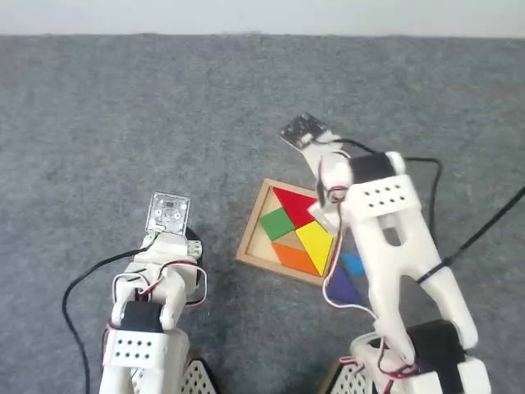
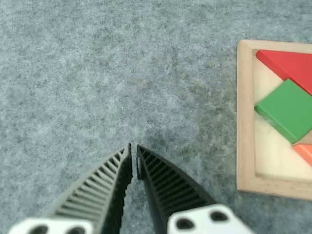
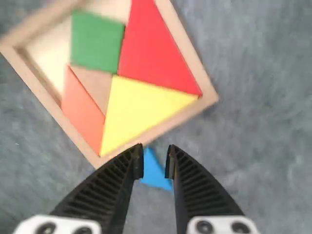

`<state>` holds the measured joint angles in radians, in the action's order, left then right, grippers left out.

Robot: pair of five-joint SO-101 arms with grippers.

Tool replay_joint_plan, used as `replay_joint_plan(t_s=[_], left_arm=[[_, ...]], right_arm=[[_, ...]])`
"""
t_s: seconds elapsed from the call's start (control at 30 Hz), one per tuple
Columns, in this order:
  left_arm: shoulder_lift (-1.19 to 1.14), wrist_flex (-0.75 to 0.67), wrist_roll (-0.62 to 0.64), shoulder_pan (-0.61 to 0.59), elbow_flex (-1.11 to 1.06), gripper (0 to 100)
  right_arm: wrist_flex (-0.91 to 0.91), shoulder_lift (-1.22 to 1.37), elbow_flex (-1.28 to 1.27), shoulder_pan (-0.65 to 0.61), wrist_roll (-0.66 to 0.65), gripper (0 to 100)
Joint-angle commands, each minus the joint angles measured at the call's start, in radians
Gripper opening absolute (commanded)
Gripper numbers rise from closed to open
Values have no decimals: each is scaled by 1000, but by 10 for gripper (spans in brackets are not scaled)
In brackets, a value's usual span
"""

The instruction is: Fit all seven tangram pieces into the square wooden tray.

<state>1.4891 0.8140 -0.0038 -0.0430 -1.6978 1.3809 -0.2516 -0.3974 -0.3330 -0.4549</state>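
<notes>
The square wooden tray (image 1: 251, 246) lies on the grey carpet between the arms. It holds a red triangle (image 1: 294, 203), a green square (image 1: 276, 222), a yellow triangle (image 1: 316, 240) and an orange piece (image 1: 294, 257). A blue piece (image 1: 353, 263) and a purple triangle (image 1: 342, 286) lie on the carpet off the tray's right side. My right gripper (image 3: 154, 155) hovers over the blue piece (image 3: 155, 173), slightly open and holding nothing, near the tray's edge (image 3: 207, 90). My left gripper (image 2: 133, 147) is shut and empty over bare carpet left of the tray (image 2: 245, 117).
The right arm (image 1: 385, 222) reaches over the tray's right side and hides part of it. The left arm (image 1: 156, 287) stands at the lower left. Cables (image 1: 82, 287) trail beside both bases. Grey carpet stretches up to the far wall.
</notes>
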Motion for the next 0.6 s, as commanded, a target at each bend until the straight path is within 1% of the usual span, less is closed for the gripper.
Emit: replay_joint_plan(t_s=[0.0,0.1,0.2,0.23,0.33,0.4,0.47,0.57], left_arm=[[12,2,5,-5,8,14],[12,2,5,-5,8,14],[12,2,5,-5,8,14],[12,2,5,-5,8,14],[12,2,5,-5,8,14],[12,2,5,-5,8,14],[12,2,5,-5,8,14],[12,2,5,-5,8,14]], right_arm=[[-1,45,121,-131,68,79],[30,139,167,-163,83,79],[105,191,157,-127,71,79],[119,193,124,-107,31,79],[81,139,-29,-56,-157,84],[58,74,-120,-12,-244,88],[59,24,-169,44,-327,125],[47,5,-218,107,-400,212]])
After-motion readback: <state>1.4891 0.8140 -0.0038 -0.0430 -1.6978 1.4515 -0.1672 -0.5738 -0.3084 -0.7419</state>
